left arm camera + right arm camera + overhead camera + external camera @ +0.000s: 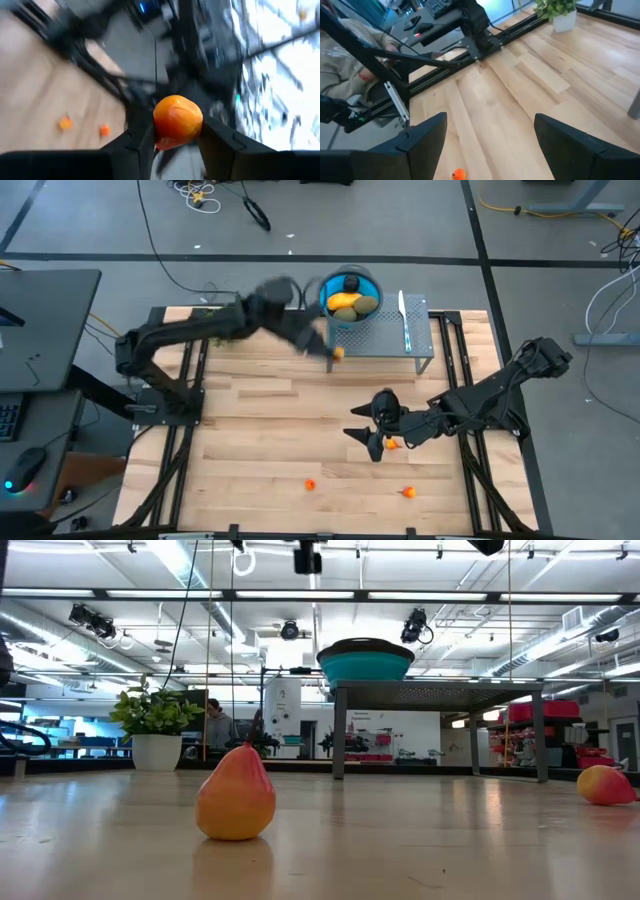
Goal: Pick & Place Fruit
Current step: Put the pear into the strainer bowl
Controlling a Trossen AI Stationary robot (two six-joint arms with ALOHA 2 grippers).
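Note:
A blue bowl (350, 280) stands on a metal rack (385, 340) at the table's far side. It holds a yellow oblong fruit (343, 301), brown-green ovals (366, 305) and a dark round one (351, 283). My left gripper (333, 352) hovers at the rack's near left corner, shut on a small orange fruit (177, 120). My right gripper (368, 436) is open, high over the table's middle right, with an orange fruit (392, 443) on the table below it. Two more orange fruits (311, 484) (407, 492) rest on the table near its front edge. My left gripper pinches the small orange fruit (175, 107) between its two fingers (142, 140), which sit on opposite sides of its lower half. The fruit is lifted clear of the table and sticks out beyond the fingertips.
A pale-handled knife (403, 320) lies on the rack beside the bowl. A potted plant (155, 725) stands at the table's far left. Bare wood lies between the arms and across the table's left half. A person's pale sleeve (340, 65) shows beyond the table's edge.

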